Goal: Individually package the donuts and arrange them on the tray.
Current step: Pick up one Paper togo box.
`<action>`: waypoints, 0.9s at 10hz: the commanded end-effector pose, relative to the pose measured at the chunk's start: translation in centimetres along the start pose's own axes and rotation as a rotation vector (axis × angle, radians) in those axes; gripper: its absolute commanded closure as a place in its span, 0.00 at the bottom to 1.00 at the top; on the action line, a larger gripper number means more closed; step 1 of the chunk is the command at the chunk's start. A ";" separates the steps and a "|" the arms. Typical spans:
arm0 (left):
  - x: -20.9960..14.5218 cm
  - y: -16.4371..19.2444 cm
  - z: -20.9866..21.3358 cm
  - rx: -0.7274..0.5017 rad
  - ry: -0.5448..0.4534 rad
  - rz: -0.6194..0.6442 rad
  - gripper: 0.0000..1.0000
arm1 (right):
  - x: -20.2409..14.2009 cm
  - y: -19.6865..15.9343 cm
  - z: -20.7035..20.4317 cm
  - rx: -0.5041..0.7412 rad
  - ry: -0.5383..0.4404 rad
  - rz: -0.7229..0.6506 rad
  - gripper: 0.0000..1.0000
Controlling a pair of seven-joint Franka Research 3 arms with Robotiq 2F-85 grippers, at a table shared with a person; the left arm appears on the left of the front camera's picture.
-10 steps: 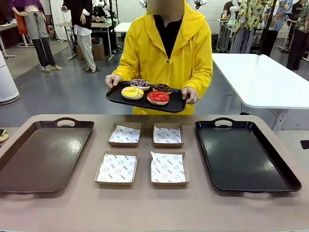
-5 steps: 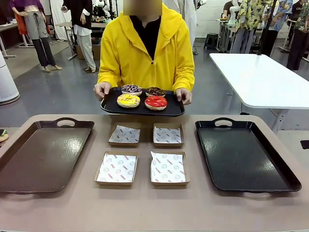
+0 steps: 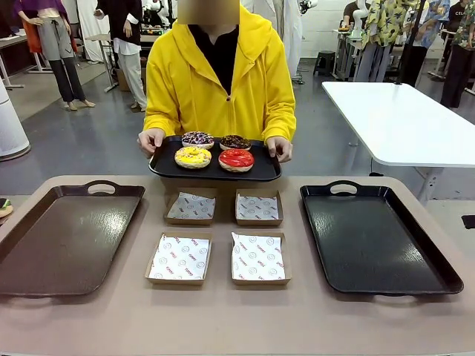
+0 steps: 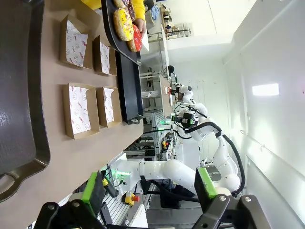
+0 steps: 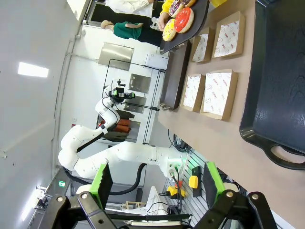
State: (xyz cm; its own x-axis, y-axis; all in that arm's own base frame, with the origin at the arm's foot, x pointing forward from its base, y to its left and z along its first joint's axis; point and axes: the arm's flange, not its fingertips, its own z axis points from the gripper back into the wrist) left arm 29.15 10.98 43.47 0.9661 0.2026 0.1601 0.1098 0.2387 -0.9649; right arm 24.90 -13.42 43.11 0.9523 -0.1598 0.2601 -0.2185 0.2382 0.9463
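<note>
Jaws spread wide on both sides: left gripper (image 4: 150, 191) has its 2 green pads (image 4: 95, 187) far apart with nothing between them, and right gripper (image 5: 157, 183) is the same, pads (image 5: 102, 183) apart and holding nothing. Both sit back at the near side of the table (image 3: 223, 319), well apart from everything on it. On the tan tabletop, 4 square cardboard boxes sit in a 2x2 block at the middle, all lined with printed paper and with nothing in them: near row (image 3: 179, 258) and (image 3: 257, 258), far row (image 3: 191, 207) and (image 3: 258, 208). Big brown tray (image 3: 44, 252) lies flat on the robot's left of the boxes, and a big black tray (image 3: 371, 245) lies on the right, each with a handle at its far end and a bare floor. At the far edge, a person in a yellow jacket (image 3: 215, 81) holds a small black serving tray (image 3: 215, 170) level, 1 hand (image 3: 151, 139) on each short end. Cannot tell whether that tray touches the table. All 4 donuts are on it, 2x2: yellow donut (image 3: 193, 156) and red donut (image 3: 236, 159) in the near row, and 2 chocolate donuts (image 3: 197, 139) and (image 3: 235, 141) behind them, each close beside its neighbours.
</note>
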 end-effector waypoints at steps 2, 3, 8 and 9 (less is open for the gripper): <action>0.1 -0.1 -0.1 -0.013 -0.004 -0.007 0.00 | 0.1 -0.1 0.1 0.012 -0.002 0.003 0.00; 0.1 -0.1 -0.1 -0.013 -0.004 -0.007 0.00 | 0.1 -0.1 0.1 0.012 -0.002 0.003 0.00; 0.1 -0.1 -0.1 -0.013 -0.004 -0.007 0.00 | 0.1 -0.1 0.1 0.012 -0.002 0.003 0.00; 0.1 -0.1 -0.1 -0.013 -0.004 -0.007 0.00 | 0.1 -0.1 0.1 0.012 -0.002 0.003 0.00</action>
State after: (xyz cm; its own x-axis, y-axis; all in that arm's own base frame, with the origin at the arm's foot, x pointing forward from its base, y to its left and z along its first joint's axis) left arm 29.15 10.98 43.47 0.9661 0.2026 0.1601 0.1098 0.2387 -0.9649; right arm 24.89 -13.41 43.11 0.9523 -0.1596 0.2600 -0.2185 0.2378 0.9464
